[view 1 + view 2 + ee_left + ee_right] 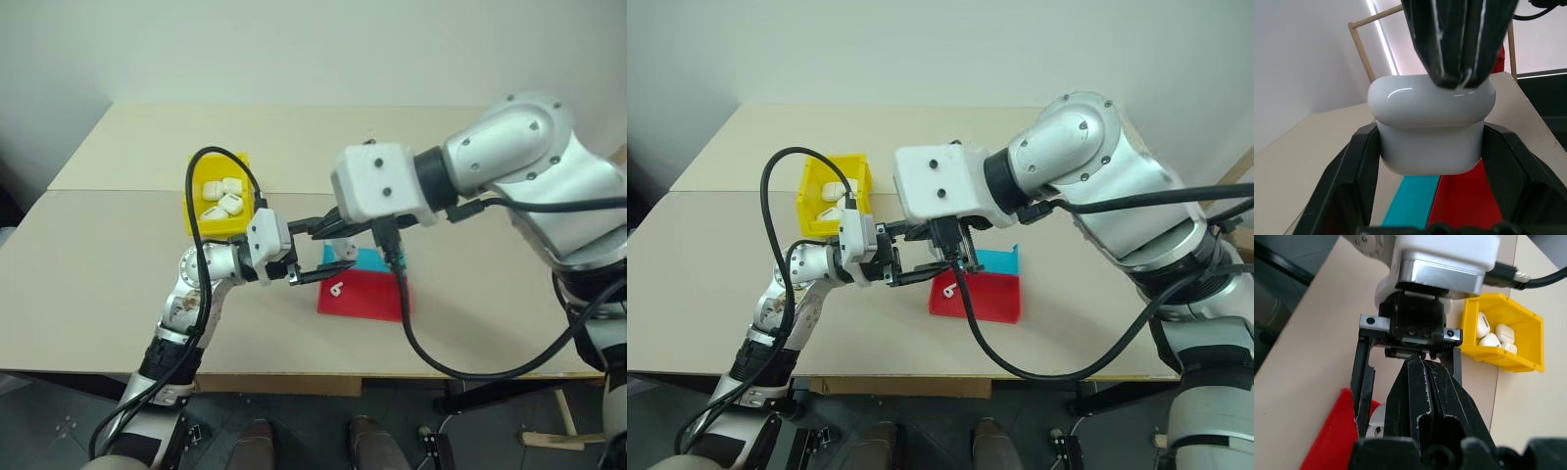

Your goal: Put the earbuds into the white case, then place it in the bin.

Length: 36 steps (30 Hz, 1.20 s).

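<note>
The left gripper (1427,147) has its jaws clamped on the white case (1431,128), held upright above the red-and-cyan tray (372,294). The right gripper (1425,377), jaws pressed together, touches the case's open lid. One earbud (336,290) lies on the tray below them. The yellow bin (196,211), beside the left gripper, holds several more cases.

1. Above the red-and-cyan tray (367,291) the air is crowded — the left gripper (312,277), clamped on the white case (1431,128), meets the right gripper (1454,73), whose fingers are pressed together on the case's lid.
2. The bin (201,217) stands just behind the left wrist and already holds several white cases; seen from above, the left arm's cable crosses its opening.
3. The table (88,284) is bare on the left and along the back — easy passage there.
</note>
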Tool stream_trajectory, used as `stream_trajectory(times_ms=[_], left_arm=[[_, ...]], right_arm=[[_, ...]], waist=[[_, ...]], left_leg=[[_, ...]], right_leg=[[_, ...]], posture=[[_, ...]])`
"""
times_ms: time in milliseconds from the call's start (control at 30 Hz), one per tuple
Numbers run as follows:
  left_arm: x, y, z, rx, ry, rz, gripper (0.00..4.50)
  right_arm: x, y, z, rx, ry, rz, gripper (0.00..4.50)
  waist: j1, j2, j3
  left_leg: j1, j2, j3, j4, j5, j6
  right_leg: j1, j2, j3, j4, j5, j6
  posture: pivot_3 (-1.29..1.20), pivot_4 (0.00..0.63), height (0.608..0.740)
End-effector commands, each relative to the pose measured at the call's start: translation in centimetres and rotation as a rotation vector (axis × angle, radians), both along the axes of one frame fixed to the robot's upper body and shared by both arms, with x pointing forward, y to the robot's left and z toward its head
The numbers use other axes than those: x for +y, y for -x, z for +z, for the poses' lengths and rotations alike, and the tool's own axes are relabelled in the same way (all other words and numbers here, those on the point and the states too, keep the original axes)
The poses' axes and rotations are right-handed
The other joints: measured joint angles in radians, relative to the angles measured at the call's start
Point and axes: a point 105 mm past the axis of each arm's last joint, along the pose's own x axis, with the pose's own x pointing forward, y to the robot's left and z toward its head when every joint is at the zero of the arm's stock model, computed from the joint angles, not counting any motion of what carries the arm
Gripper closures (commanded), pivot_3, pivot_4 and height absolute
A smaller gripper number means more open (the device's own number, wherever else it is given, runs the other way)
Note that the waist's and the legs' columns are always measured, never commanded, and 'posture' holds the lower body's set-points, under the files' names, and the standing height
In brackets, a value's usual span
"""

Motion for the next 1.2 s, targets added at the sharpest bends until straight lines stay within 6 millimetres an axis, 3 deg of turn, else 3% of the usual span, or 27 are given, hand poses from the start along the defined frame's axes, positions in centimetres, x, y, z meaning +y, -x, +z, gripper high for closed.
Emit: stream_trajectory(times_ms=[33, 633, 867, 1033, 1100, 1200], left_arm=[[-0.2, 0.6, 1.4, -0.056, 0.028, -0.014, 1.71], [0.4, 0.7, 1.8, -0.063, 0.069, -0.021, 1.71], [1.1, 0.7, 1.7, -0.061, 0.112, 0.007, 1.71], [2.5, 2.2, 4.0, -0.047, 0.261, -0.006, 1.71], [3.0, 3.0, 4.8, -0.055, 0.304, -0.035, 1.71], [4.3, 4.1, 5.1, -0.030, 0.248, -0.031, 1.71]], right_arm=[[-0.2, -0.2, 0.3, -0.069, 0.024, 0.011, 4.44], [-2.7, -1.4, 1.2, -0.127, 0.027, -0.071, 4.44], [-3.4, -1.0, 6.9, -0.084, -0.331, -0.114, 4.44], [-6.0, -0.5, 8.7, -0.059, -0.597, -0.178, 4.44], [-7.0, -0.3, 8.3, -0.049, -0.663, -0.200, 4.44], [-8.8, -0.9, 4.7, 0.012, -0.700, -0.335, 4.44]], waist=[[0.000, 0.000, 0.000], [-0.001, 0.000, 0.000], [0.000, 0.000, 0.000], [0.003, 0.000, 0.000], [0.005, 0.000, 0.000], [0.005, 0.000, 0.000]], left_leg=[[0.000, 0.000, 0.000, 0.000, 0.000, 0.000], [0.000, 0.000, 0.000, 0.000, 0.000, 0.000], [0.001, 0.000, 0.000, 0.000, 0.000, 0.000], [0.000, 0.000, -0.001, 0.000, 0.000, 0.000], [0.000, -0.001, -0.001, 0.000, 0.000, 0.000], [0.000, 0.000, -0.002, 0.000, 0.000, 0.000]], right_leg=[[0.000, 0.000, 0.000, 0.000, 0.000, 0.000], [0.000, 0.000, 0.000, 0.001, 0.000, 0.000], [0.000, 0.000, 0.000, 0.001, 0.000, 0.000], [0.001, -0.001, 0.000, 0.000, 0.000, 0.000], [0.001, -0.001, -0.001, 0.001, 0.000, 0.000], [0.002, -0.001, -0.001, 0.000, 0.000, 0.000]], posture=[[0.00, 0.150, 0.740], [0.00, 0.150, 0.740], [0.00, 0.150, 0.740], [0.00, 0.150, 0.740], [0.00, 0.150, 0.740], [0.00, 0.150, 0.740]])
